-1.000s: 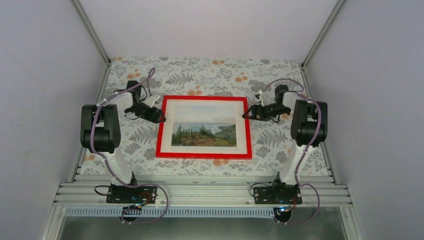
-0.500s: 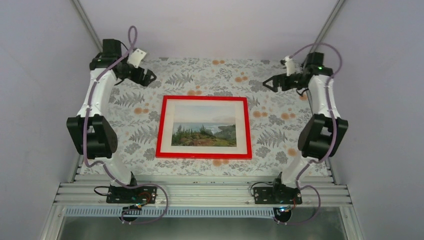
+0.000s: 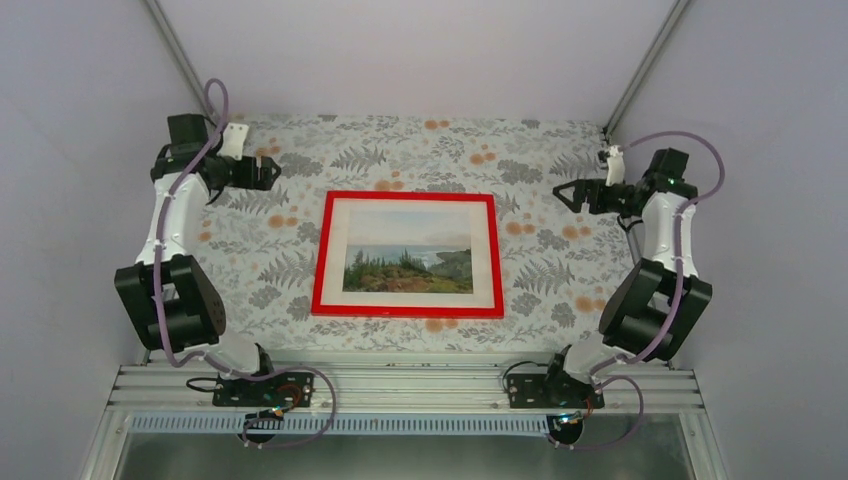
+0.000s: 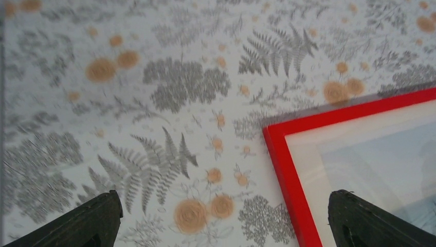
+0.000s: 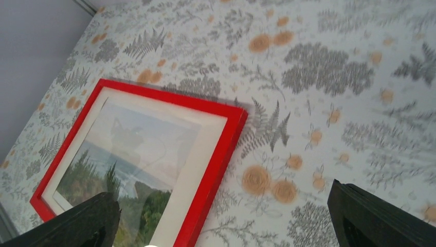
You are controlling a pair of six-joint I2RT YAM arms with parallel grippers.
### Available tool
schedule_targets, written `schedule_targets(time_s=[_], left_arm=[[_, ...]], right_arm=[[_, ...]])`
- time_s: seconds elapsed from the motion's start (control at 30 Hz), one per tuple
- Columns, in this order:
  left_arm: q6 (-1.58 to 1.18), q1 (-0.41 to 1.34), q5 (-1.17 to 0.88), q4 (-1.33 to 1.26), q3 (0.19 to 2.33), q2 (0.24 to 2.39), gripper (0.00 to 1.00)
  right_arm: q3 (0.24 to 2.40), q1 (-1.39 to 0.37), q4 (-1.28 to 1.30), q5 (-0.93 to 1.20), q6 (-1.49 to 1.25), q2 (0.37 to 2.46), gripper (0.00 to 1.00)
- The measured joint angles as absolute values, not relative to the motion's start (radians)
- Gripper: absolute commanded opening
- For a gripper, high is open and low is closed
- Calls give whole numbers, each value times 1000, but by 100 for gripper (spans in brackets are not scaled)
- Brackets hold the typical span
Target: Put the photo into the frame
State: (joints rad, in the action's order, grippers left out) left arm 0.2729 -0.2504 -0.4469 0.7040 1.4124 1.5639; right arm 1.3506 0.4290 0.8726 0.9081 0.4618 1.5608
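Now both grippers are clear of the frame [image 3: 405, 311]: one sec earlier the left gripper [image 3: 268, 171] and right gripper [image 3: 562, 193] were at its left and right edges; since then both were raised and swung out toward the far corners of the table [image 3: 400, 140]. The photo [image 3: 408, 258] is seen behind the pane, picture side up, white margin showing all round. The frame lies flat, red front up, at ctr of the top view. Judged from this, insertion is complete and release is done. Pose: L arm stretched along the left side, gripper at upper left, pointed right; R arm mirrored at upper right, pointed left. Jaws of both are spread wide, nothing held. In each wrist view the fingertips [image 4: 100, 216] sit at the lower corners w/ only table and a frame corner between
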Motion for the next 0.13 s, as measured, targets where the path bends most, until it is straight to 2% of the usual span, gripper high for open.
schedule_targets(time_s=[0.13], left_arm=[[247, -250, -432, 680, 1332, 1563, 100]], right_arm=[[1292, 434, 850, 908, 439, 1561, 100]])
